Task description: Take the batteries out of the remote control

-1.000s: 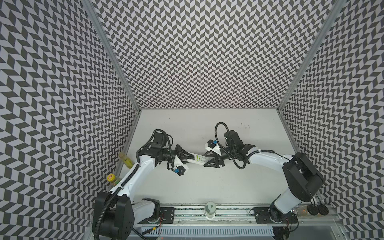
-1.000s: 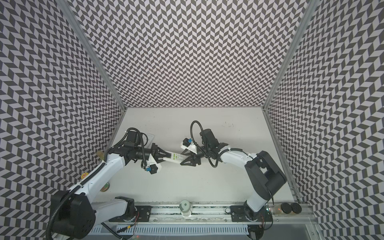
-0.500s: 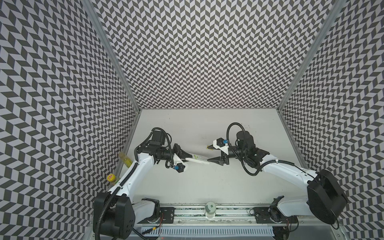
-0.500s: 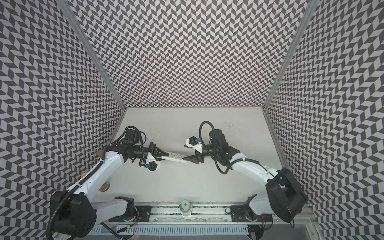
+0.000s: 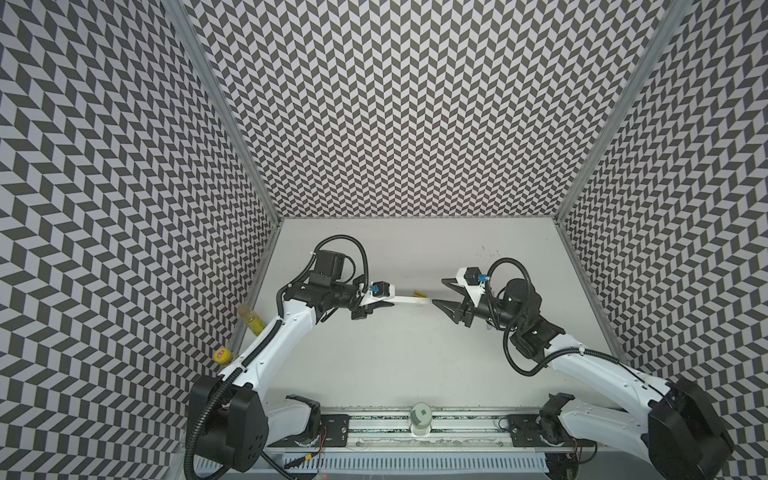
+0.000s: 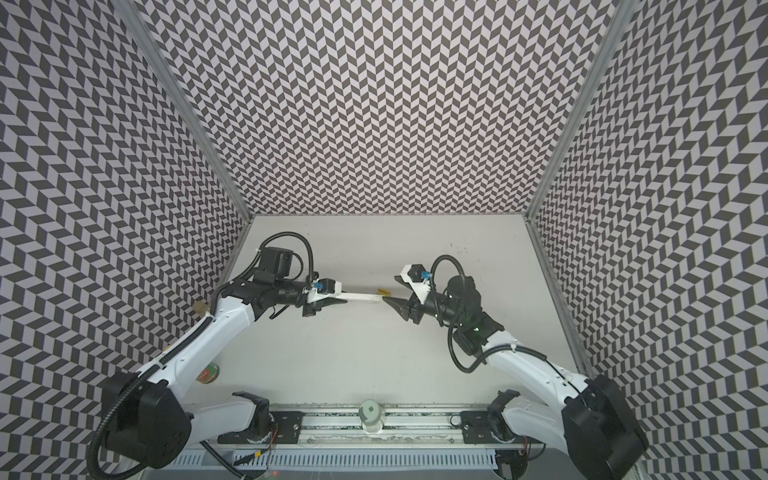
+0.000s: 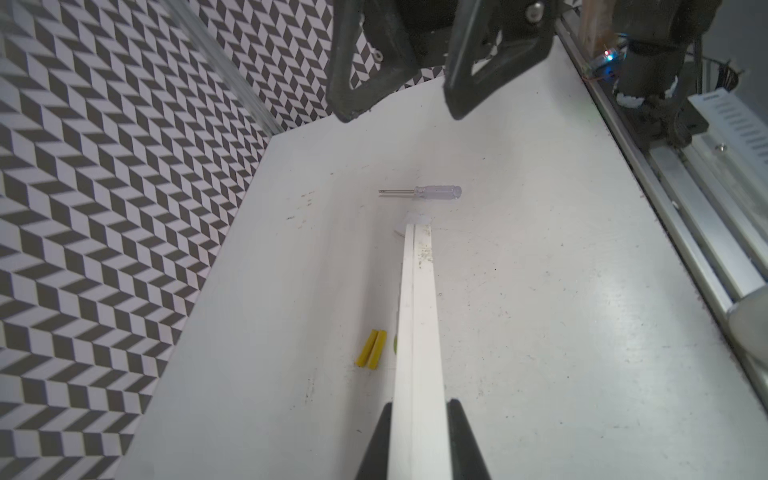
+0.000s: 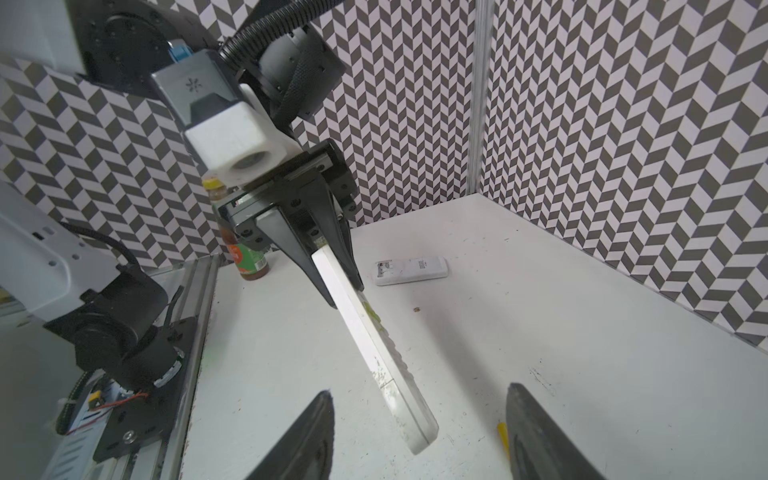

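— Left claw (image 5: 390, 302) first: what is it doing?

— It is clamped tight on one end of a white remote control (image 5: 409, 300). In the left wrist view its two black fingers (image 7: 376, 440) press the flat faces, so the remote control sits on its edge. It sticks out to the right, held above the tabletop (image 5: 395, 365).

— And the right claw (image 5: 439, 291)?

— Its jaws are spread wide, with nothing between them. It faces the free end of the remote control from the right. In both top views its nearer fingertip is just beside that end, and I cannot tell whether they touch.

— Where are the batteries (image 7: 372, 349)?

— Two yellow ones lie flat on the tabletop, side by side and touching. They are just on the far side of the held remote control, toward its free end. In both top views they show as a small yellow mark between the two claws. The right wrist view catches only a yellow sliver beside one finger.

— What lies further out?

— A screwdriver (image 7: 419, 192) with a clear handle lies on the tabletop to the right, beyond the free end, its metal tip toward the far wall. A second remote (image 8: 411, 271), also white, lies flat on the left part of the tabletop. It is on the far side of the left claw, well apart from the batteries. A bottle (image 8: 249, 262) with an orange-and-green label stands at the near left edge, beside the rail.
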{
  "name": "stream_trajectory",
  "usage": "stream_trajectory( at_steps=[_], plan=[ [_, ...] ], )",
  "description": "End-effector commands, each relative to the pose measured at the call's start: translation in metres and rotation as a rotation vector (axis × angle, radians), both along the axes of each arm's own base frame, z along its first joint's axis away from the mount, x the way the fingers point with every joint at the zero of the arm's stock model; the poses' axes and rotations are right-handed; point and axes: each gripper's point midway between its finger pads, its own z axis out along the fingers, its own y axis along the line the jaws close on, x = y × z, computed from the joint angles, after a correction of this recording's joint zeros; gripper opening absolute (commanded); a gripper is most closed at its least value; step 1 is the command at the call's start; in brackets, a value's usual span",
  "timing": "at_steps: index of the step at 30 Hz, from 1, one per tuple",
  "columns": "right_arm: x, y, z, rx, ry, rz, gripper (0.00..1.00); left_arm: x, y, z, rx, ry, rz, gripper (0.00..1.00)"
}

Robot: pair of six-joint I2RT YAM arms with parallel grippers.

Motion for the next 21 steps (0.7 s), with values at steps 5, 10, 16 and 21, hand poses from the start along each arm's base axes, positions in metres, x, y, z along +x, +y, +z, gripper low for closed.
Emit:
stream_trajectory(
  at_steps=[5, 10, 16, 21],
  plan=[
    [-0.004, -0.01, -0.008, 0.082, 0.097, -0.05, 0.61, -0.003, -0.008, -0.012, -0.111, 0.436, 0.27, 0.0],
    [-0.002, -0.017, -0.037, 0.084, 0.201, -0.115, 0.6, -0.01, -0.006, -0.032, -0.14, 0.564, 0.346, 0.0],
    [-0.005, -0.015, -0.07, 0.097, 0.327, -0.148, 0.59, -0.023, -0.001, -0.054, -0.156, 0.622, 0.365, 0.0],
    [-0.013, -0.002, -0.092, 0.096, 0.429, -0.136, 0.59, -0.02, 0.008, -0.059, -0.224, 0.675, 0.412, 0.0]
  ],
)
